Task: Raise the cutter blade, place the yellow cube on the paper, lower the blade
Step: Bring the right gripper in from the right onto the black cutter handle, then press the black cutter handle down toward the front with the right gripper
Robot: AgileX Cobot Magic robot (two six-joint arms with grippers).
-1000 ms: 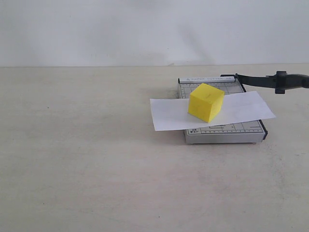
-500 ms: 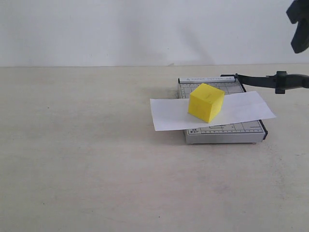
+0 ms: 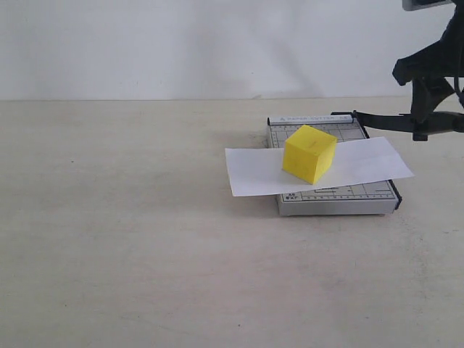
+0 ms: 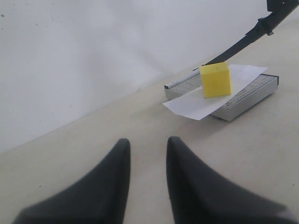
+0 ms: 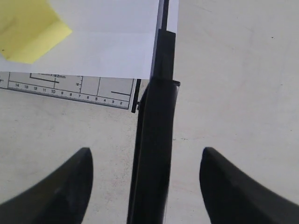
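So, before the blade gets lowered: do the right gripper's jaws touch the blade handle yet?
Apart. The right wrist view shows the cutter blade handle between the right gripper's open jaws, bare table either side.

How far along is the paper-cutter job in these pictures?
Done: the long black cutter blade is raised and the bright yellow cube sits on the white paper strip. In hand: the open right gripper straddles the blade's handle. Left: gripping and lowering the blade.
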